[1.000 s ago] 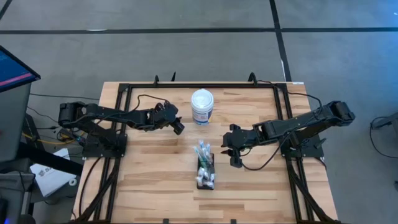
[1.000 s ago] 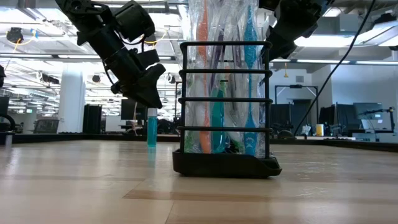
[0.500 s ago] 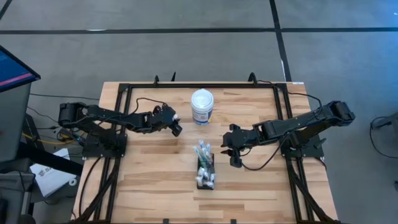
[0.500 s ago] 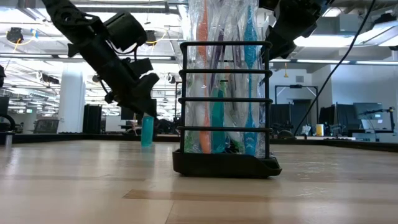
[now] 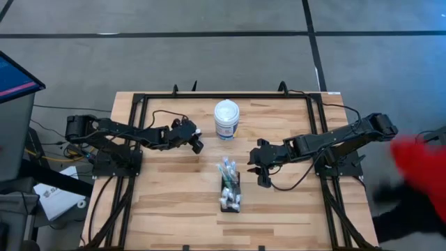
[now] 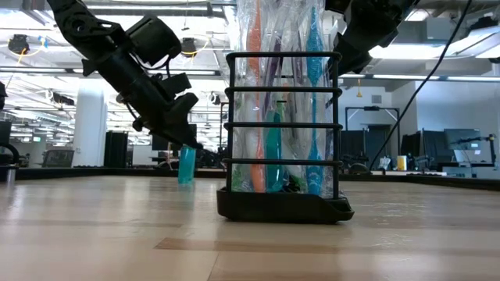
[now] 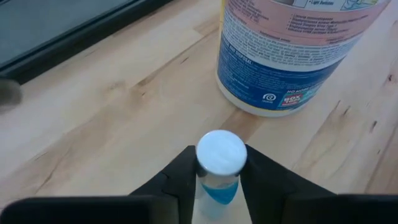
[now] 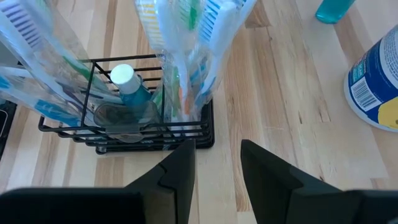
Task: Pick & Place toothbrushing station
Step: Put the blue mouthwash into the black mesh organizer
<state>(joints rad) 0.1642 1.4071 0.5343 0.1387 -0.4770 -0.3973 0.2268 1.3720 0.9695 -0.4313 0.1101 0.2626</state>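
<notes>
Mid-task: left end effector closed on small blue bottle by white tub — not yet in station. Right end effector open, empty, beside station.

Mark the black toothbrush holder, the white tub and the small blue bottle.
black toothbrush holder (image 6: 283, 204), low view, on its base tray.
white tub (image 5: 226, 111), high view, on its lid.
small blue bottle (image 7: 221, 152), left wrist view, on its white cap.

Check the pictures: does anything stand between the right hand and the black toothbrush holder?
Nothing visible does. The right hand hangs open beside the black holder, with only bare table between them. The white tub stands off to the side.
</notes>
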